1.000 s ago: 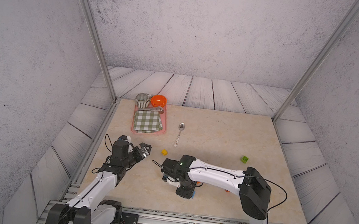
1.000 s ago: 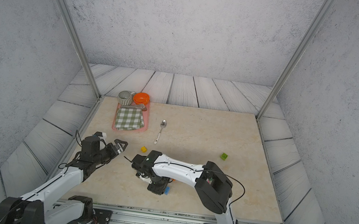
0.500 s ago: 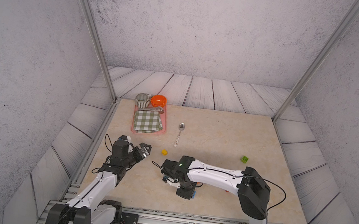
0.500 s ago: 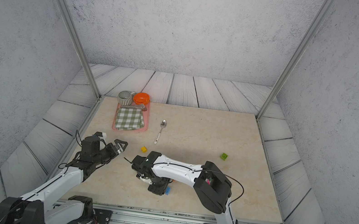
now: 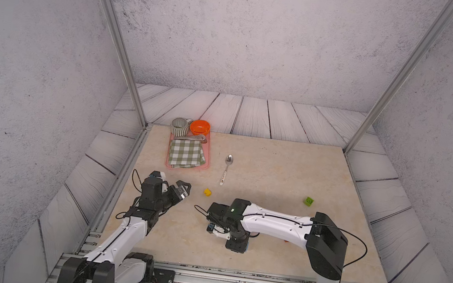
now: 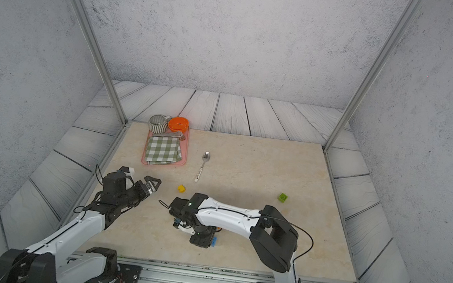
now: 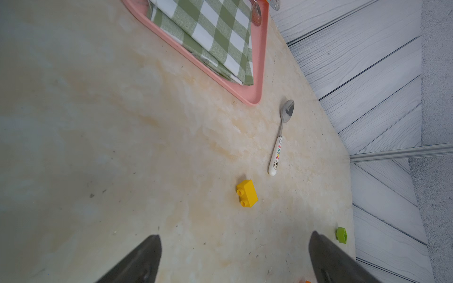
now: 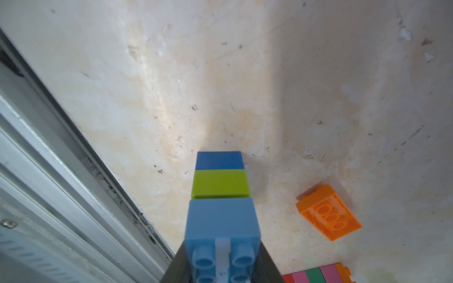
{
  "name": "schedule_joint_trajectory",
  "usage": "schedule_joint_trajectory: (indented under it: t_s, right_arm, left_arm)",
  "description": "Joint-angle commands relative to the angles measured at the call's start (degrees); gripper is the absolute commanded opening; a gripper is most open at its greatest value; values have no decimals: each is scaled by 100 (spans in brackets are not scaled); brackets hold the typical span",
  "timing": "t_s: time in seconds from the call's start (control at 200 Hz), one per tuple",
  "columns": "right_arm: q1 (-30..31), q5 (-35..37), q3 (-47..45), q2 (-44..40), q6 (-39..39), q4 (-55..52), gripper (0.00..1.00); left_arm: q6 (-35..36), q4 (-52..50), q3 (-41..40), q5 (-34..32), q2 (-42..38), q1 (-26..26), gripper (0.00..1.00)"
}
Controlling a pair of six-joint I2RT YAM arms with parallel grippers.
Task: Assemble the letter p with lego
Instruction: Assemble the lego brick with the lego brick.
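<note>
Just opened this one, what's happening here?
The right gripper is shut on a short stack of blue and lime lego, low over the table beside a loose orange brick and a joined multicoloured row. The left gripper is open and empty, near a yellow brick. No P shape shows yet.

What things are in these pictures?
brick stack: one, light blue, lime, dark blue, in the right gripper
orange brick: one, orange, table, near stack
brick row: one, red, pink, green, pink, orange, table, partly cut off
yellow brick: one, yellow, table, before the left gripper
lime brick: one, lime, table, right side
spoon: one, silver, white handle, table beside tray
tray: one, pink, table's far left corner
cloth: one, green-white check, on tray
cup: one, grey striped, on tray
bowl: one, orange, beside cup
slotted spoon: one, metal, on tray
left gripper: one, black, open, empty
right gripper: one, black, shut on brick stack
</note>
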Motion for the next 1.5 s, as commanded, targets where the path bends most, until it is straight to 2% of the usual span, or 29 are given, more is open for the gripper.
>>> schedule_joint_trajectory:
  t_s: [0.0,0.26,0.425,0.586,0.746,0.871,1.036,1.211,1.351,1.491]
  right_arm:
    - [-1,21,-432,517,-183,-190,0]
    - [48,-13,-450,1123,-274,-204,0]
    - [49,-219,-426,1176,-192,-131,0]
    - [57,-159,-423,1371,-145,-173,0]
    - [48,-155,-326,1221,-72,-169,0]
    - [50,-29,-161,885,22,-223,21]
    - [14,377,0,136,216,-159,53]
    - [-65,421,-70,-711,317,237,72]
    - [-143,464,-367,-1275,478,665,81]
    - [-343,385,-910,-1922,821,1347,91]
  left_arm:
    - [100,4,-22,-20,-14,48,98]
    - [103,-6,-23,-37,-15,49,98]
    - [98,-15,-21,-37,-42,47,98]
    - [104,-23,-14,-45,-48,47,98]
    - [112,-30,-16,-47,-63,51,98]
    - [107,-46,-11,-56,-77,46,98]
    - [189,-69,33,48,-37,51,98]
    - [393,-42,160,308,170,20,98]
    - [473,-50,271,348,388,-80,98]
    - [726,-316,527,64,595,-466,98]
